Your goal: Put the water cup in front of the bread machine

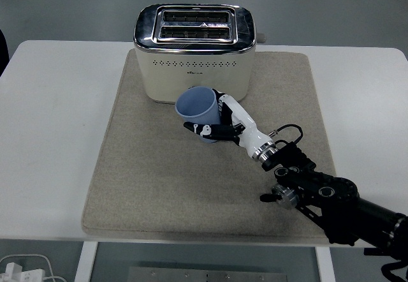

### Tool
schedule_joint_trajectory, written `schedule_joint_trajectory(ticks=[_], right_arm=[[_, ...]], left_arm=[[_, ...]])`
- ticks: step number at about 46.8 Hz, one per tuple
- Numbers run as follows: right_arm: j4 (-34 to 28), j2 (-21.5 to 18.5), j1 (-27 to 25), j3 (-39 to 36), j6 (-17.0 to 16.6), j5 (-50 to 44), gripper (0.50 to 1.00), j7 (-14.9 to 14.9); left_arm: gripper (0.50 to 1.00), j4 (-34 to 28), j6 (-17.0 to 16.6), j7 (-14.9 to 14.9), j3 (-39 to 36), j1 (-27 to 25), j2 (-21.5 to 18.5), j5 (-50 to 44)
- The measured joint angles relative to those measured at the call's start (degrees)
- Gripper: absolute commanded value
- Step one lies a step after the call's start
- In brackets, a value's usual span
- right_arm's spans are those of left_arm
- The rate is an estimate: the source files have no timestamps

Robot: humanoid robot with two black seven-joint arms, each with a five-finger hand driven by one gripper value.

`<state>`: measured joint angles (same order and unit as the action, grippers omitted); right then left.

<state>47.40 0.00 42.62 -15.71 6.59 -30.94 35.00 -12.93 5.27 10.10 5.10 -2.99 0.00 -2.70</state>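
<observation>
The right robot hand [220, 121] wraps its fingers around a blue cup [199, 113], gripping it just in front of the cream toaster [194, 51]. The cup's long axis leans off vertical, its open mouth facing up and tipped toward the left. It sits over the beige mat [153, 180] that covers the middle of the white counter [51, 135].

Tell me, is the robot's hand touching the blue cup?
Touching. The head view shows the right hand wrapped around the blue cup, its fingers pressed across the cup's side, no gap.
</observation>
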Motion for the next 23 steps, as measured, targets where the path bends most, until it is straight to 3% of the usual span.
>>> schedule_joint_trajectory(ticks=[23], right_arm=[[0.56,0.00,-0.26,-0.21,-0.30,0.10,0.924,0.00]], left_arm=[[1.000,-0.04,0.00,-0.03,-0.02,0.00,0.00,0.06]])
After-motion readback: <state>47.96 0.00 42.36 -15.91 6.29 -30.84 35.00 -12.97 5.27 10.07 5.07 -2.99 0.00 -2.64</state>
